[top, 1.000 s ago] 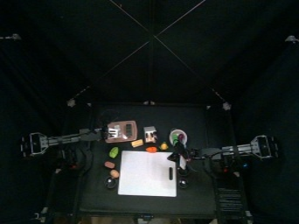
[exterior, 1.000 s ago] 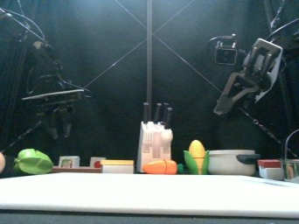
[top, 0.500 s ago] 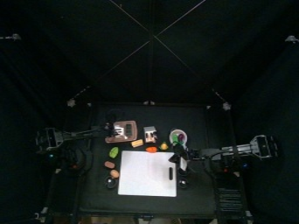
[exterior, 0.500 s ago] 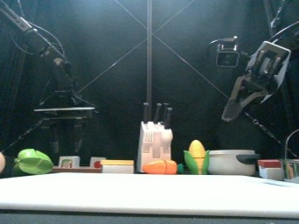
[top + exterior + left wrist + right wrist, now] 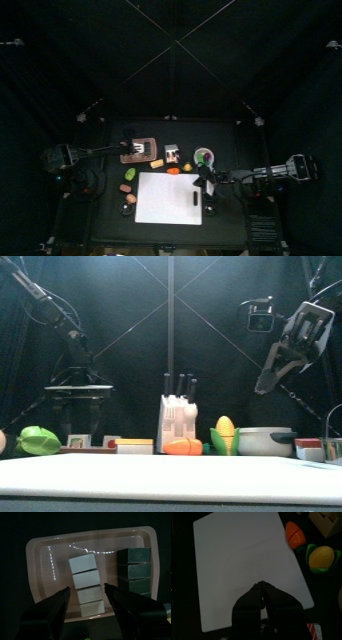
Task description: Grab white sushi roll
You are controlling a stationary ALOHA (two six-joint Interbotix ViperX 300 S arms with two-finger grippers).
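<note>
Since the earlier front view, the left gripper (image 5: 78, 416) has swung inward and dropped lower; the right gripper (image 5: 262, 597) has hardly shifted, pinched shut over the white cutting board (image 5: 241, 567). Nothing is grasped yet: the left jaws stand wide, straddling the white sushi roll (image 5: 85, 584), four white pieces in a row on the pink tray (image 5: 41, 572). At its three o'clock lies one dark roll (image 5: 137, 572), about four pieces. Descent and closing remain, I judge.
</note>
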